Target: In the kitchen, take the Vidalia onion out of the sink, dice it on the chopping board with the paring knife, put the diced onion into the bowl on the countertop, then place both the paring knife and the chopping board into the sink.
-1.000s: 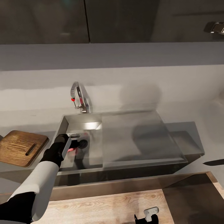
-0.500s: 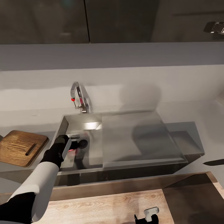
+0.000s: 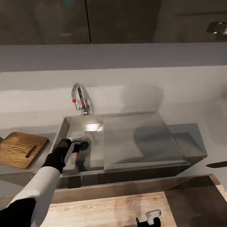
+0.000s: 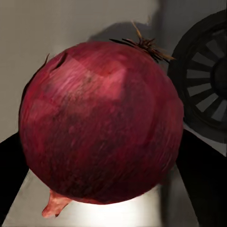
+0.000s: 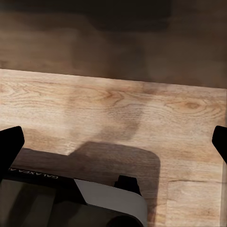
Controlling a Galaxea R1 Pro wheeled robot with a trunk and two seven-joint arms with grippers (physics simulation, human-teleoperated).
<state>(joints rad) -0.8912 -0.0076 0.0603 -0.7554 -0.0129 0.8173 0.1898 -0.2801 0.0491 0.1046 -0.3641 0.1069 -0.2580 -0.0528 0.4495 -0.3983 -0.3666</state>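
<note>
Since a second ago, the left arm has been shifted slightly along the basin's near edge, its gripper lowered a touch; the head camera is unmoved.

Head view: the left gripper (image 3: 75, 147) is seen reaching down into the sink (image 3: 94, 157), close beside the round drain (image 3: 84, 145). A reddish patch, the onion (image 3: 75, 150), is glimpsed at the fingertips. The chrome tap (image 3: 80, 100) with its red dot is noted behind the basin. The chopping board (image 3: 19, 149) is lying flat on the grey countertop (image 3: 189, 94), just left of the sink and apart from the arm. A dark pointed blade tip (image 3: 217, 164) is seen at the right edge of the frame; whether it is the paring knife cannot be told. The right gripper (image 3: 150, 218) is seen low in the frame over pale wood floor (image 3: 110, 211).

Left wrist view: a red-skinned onion (image 4: 101, 120) is seated between the two dark fingers (image 4: 201, 179), which are closed against its sides. The drain (image 4: 205, 80) is close behind it on the basin floor.

Right wrist view: the fingertips (image 5: 10, 144) are seen spread wide apart with nothing between them, above wood-grain flooring (image 5: 118, 109).
</note>
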